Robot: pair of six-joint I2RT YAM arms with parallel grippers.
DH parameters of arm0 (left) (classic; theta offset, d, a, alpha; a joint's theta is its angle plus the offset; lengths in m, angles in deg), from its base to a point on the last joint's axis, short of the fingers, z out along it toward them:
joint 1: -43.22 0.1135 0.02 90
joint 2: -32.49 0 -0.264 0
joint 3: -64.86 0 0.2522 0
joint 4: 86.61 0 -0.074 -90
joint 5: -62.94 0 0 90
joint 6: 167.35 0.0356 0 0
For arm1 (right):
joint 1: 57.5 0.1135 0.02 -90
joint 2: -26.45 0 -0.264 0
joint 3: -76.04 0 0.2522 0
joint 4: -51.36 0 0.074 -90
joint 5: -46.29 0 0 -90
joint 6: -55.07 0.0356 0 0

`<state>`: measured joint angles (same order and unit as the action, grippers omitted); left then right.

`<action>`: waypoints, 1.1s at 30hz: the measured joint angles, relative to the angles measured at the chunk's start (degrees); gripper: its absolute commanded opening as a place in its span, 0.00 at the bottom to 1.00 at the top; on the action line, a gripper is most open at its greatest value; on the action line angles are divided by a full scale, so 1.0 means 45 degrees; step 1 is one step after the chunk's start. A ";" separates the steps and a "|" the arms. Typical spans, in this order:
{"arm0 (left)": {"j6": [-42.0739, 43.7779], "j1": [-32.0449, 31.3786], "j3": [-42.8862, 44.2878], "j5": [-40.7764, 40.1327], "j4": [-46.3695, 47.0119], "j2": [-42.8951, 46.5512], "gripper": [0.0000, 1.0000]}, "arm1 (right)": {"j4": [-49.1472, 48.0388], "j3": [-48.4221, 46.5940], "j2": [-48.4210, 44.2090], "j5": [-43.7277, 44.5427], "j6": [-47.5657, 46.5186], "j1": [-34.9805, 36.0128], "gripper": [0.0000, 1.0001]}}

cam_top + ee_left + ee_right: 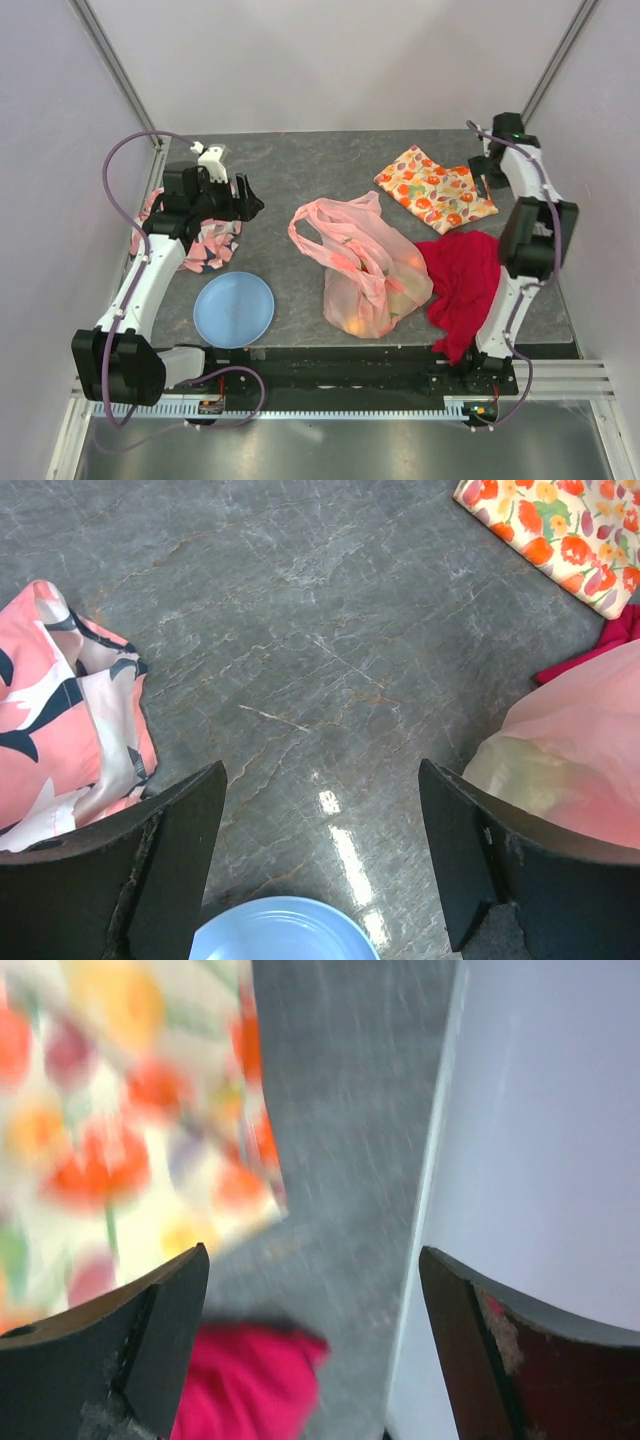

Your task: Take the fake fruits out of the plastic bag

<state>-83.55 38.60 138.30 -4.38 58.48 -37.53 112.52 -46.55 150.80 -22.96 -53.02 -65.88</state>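
Observation:
The pink plastic bag lies crumpled in the middle of the table, its handle loops toward the back left. Fake fruits show through it as yellow-orange shapes, all inside the bag. My left gripper hangs open and empty left of the bag, above bare table. In the left wrist view the bag is at the right edge, outside the jaws. My right gripper is open and empty at the back right, near the wall; its wrist view is blurred.
A blue plate sits front left, also at the bottom of the left wrist view. A pink-and-black cloth lies under the left arm. A fruit-print cloth lies back right. A red cloth lies right of the bag.

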 measured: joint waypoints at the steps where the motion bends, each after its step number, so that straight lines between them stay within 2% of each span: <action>1: 0.0000 -0.0039 0.0005 0.0000 0.0044 0.0000 0.84 | -0.0005 0.0568 -0.0748 -0.0568 -0.0403 -0.0189 0.95; 4: 0.0000 -0.0151 0.0015 0.0005 0.0112 0.0000 0.84 | 0.0525 0.3128 -0.4260 -0.2676 -0.2351 -0.0554 0.93; 7: -0.0010 -0.0214 0.0015 0.0005 0.0121 0.0010 0.84 | 0.1375 0.5367 -0.7689 -0.3934 -0.4216 -0.0243 0.77; 9: -0.0034 -0.0248 0.0015 0.0010 0.0136 0.0019 0.84 | 0.2025 0.6708 -0.9180 -0.4473 -0.5377 0.0034 0.65; 10: -0.0039 -0.0282 0.0015 0.0010 0.0155 0.0019 0.84 | 0.2205 0.7495 -0.9666 -0.4639 -0.5867 0.0107 0.56; 12: -0.0039 -0.0340 0.0015 0.0053 0.0160 0.0019 0.86 | 0.2395 0.9020 -1.0074 -0.4590 -0.6484 0.0131 0.48; 13: -0.0039 -0.0418 0.0015 0.0136 0.0155 0.0019 0.87 | 0.2438 0.9918 -0.9904 -0.4439 -0.6727 0.0131 0.39; 16: -0.0029 -0.0636 0.0136 0.0884 0.0044 -0.0005 0.89 | 0.2341 1.1147 -0.8388 -0.3993 -0.6994 0.0121 0.31; 19: 0.0189 -0.1234 0.0631 0.1729 -0.0170 -0.0165 0.90 | 0.1953 1.1074 -0.6581 -0.3716 -0.6630 0.0121 0.26; 21: 0.0457 -0.1928 0.0913 0.2108 -0.0262 -0.0219 0.90 | 0.1851 1.0078 -0.5119 -0.3580 -0.6018 0.0121 0.26; 23: 0.0641 -0.2555 0.1020 0.2404 -0.0340 -0.0243 0.90 | 0.1880 0.8228 -0.3463 -0.3517 -0.5032 0.0131 0.22; 27: 0.0835 -0.3070 0.1307 0.2871 -0.0544 -0.0753 0.89 | 0.2079 0.2025 0.0267 -0.3361 -0.3424 0.0257 0.20; 28: 0.0928 -0.3089 0.1418 0.2987 -0.0656 -0.0986 0.89 | 0.1987 -0.0529 0.1540 -0.3322 -0.2958 0.0325 0.21; 29: 0.1010 -0.3094 0.1472 0.3007 -0.0704 -0.1127 0.89 | 0.1807 -0.1039 0.1797 -0.3317 -0.2866 0.0379 0.24; 30: 0.1117 -0.3123 0.1579 0.3041 -0.0855 -0.1287 0.89 | 0.1831 -0.2555 0.2419 -0.3366 -0.2584 0.0491 0.37; 33: 0.1350 -0.3172 0.2055 0.2958 -0.1520 -0.1613 0.89 | 0.2152 -0.4177 0.2526 -0.3963 -0.1880 0.0792 0.60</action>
<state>-77.47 24.33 147.55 8.93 51.64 -44.79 122.20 -65.35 162.17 -40.80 -61.48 -62.32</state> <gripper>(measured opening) 0.891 0.386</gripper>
